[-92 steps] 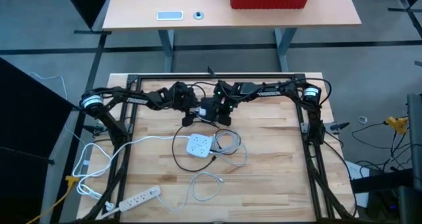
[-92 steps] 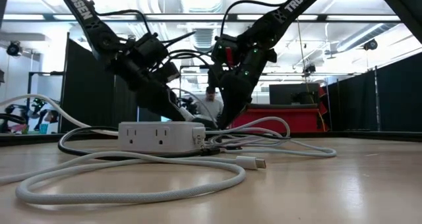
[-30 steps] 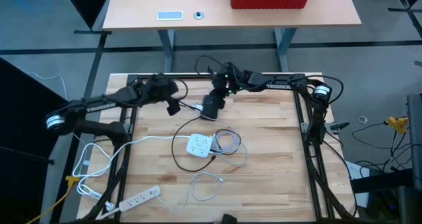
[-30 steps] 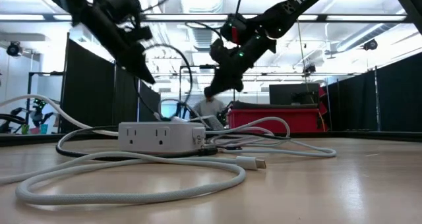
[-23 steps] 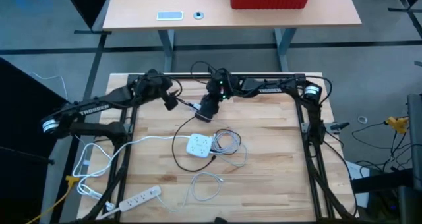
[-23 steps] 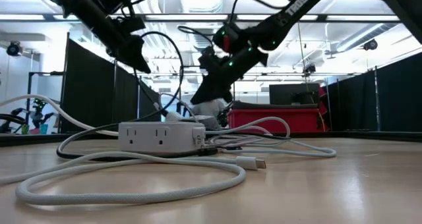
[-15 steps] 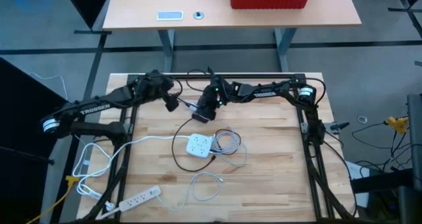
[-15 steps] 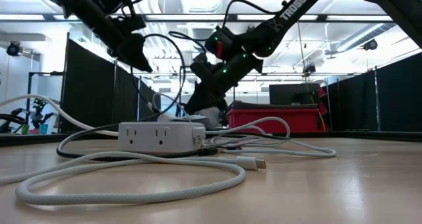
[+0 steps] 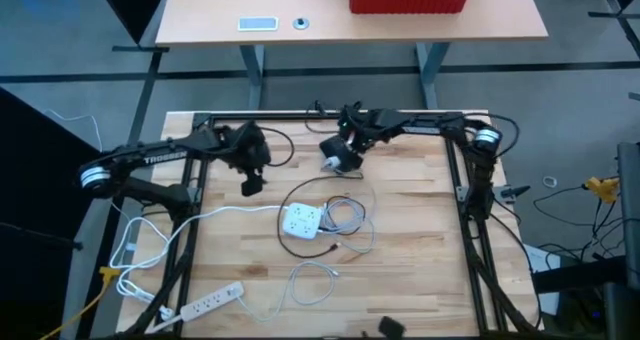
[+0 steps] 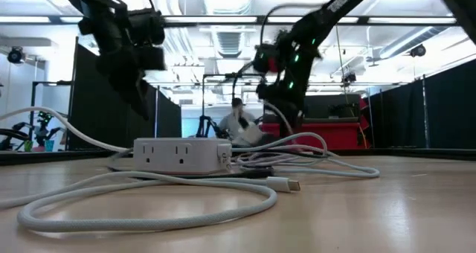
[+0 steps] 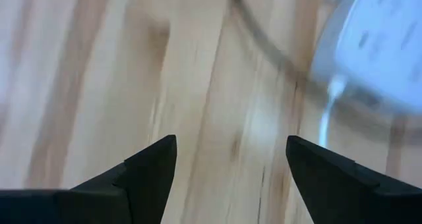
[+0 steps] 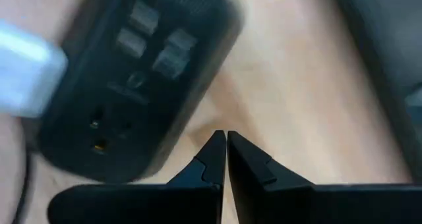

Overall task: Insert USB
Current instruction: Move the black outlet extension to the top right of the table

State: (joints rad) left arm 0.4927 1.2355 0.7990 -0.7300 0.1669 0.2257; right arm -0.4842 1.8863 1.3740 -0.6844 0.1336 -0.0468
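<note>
Both grippers withdrew from the centre: left gripper (image 9: pixel 250 185) spread left of white power strip (image 9: pixel 302 221), right gripper (image 9: pixel 338 155) closed beyond it.

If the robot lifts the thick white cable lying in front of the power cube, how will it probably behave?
The thick white cable lies in a loose curve on the table, so it will probably bend and sag, not stay stiff. Its free plug end would likely dangle. Its braided-looking jacket suggests fair grip.

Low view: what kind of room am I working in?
Likely a robotics lab or workshop. Black partition curtains wall off bays, a person sits at a station behind the wooden table, and a red bin stands beyond.
</note>
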